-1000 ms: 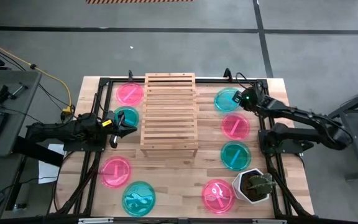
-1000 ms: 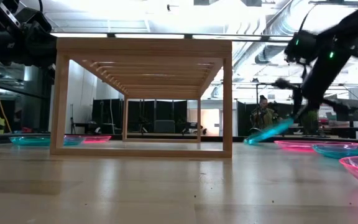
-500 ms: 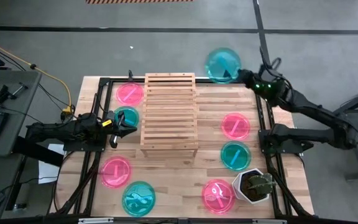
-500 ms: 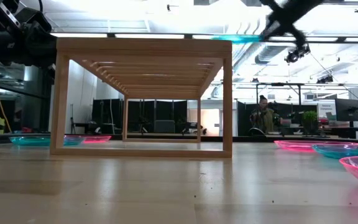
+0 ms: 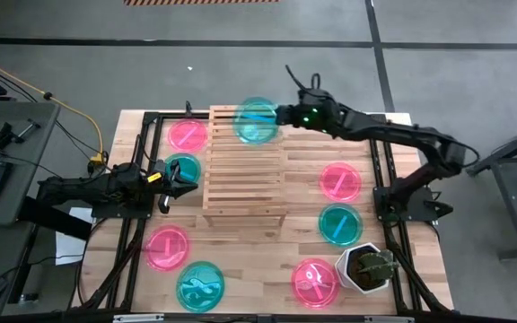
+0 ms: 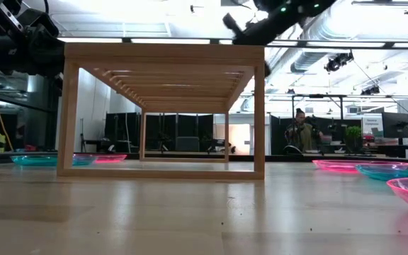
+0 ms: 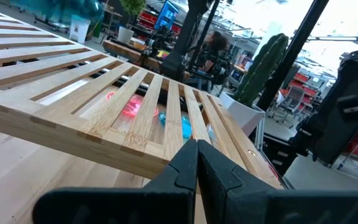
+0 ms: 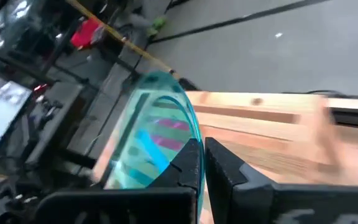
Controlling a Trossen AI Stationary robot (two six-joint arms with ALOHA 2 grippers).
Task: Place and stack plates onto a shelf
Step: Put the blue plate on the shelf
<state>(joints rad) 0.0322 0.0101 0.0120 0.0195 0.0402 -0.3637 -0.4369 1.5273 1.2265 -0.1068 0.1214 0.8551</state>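
The right hand (image 5: 281, 115) is closed on the rim of a teal plate (image 5: 258, 120) and holds it above the far end of the shelf (image 5: 244, 166), over the slatted top; in the right wrist view the plate (image 8: 151, 134) sits clamped between the two dark fingers (image 8: 188, 165), tilted, with the shelf's slats beyond it. The left hand (image 5: 189, 187) is fully closed on nothing and waits at the shelf's left side, just beside a second teal plate (image 5: 183, 168) lying on the desk (image 5: 249, 260). Left of the shelf, the desk also carries a pink plate (image 5: 188, 135) near the far end, another pink plate (image 5: 166, 247) toward the near end, and a teal plate (image 5: 200, 285) at the near edge. Right of the shelf lie a pink plate (image 5: 339, 180), a teal plate (image 5: 339, 223) nearer than it, and a pink plate (image 5: 315, 282) next to a white plant pot (image 5: 366, 268). The shelf's top carries no plate resting on it.
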